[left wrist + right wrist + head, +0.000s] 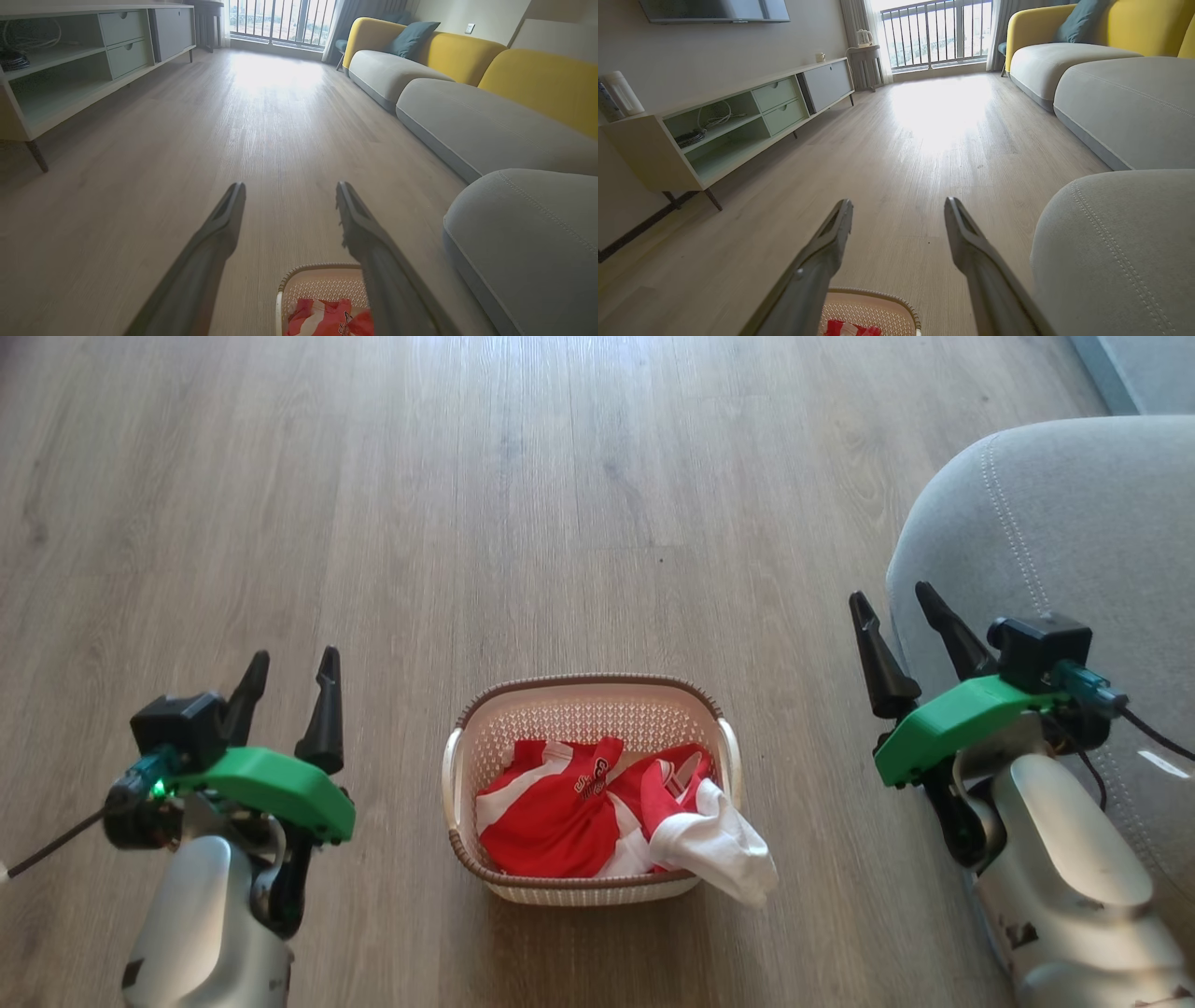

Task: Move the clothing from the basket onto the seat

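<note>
At lower left of the head view, the left gripper (294, 658) hangs above the floor (560, 504). Its two dark fingers are spread wide, with nothing between them. At lower right, the right gripper (890, 595) stands equally wide and holds nothing. Both point forward, away from the robot, one on either side of the basket (588, 681) and well apart from it.

Surroundings: the right gripper is just beside the rounded edge of the seat (1055, 513), where a line of stitching runs over the grey fabric. Whether it touches the fabric cannot be told. Wooden boards lie between each gripper and the basket. Farther out, the left wrist view shows a grey sofa (467, 116) with yellow backs along the right side of the room and a teal cushion (411, 38) on it. A pale green cabinet (84, 65) stands on the left, and a barred window (280, 18) closes the far end.

Container: the basket stands upright on the floor between the two arms, near the seat but apart from it.

Contents: the clothing (551, 812), red with white panels, lies crumpled inside, and one piece bears small lettering. A white fold (738, 859) hangs out over the rim at the corner nearest the robot on the seat side.
</note>
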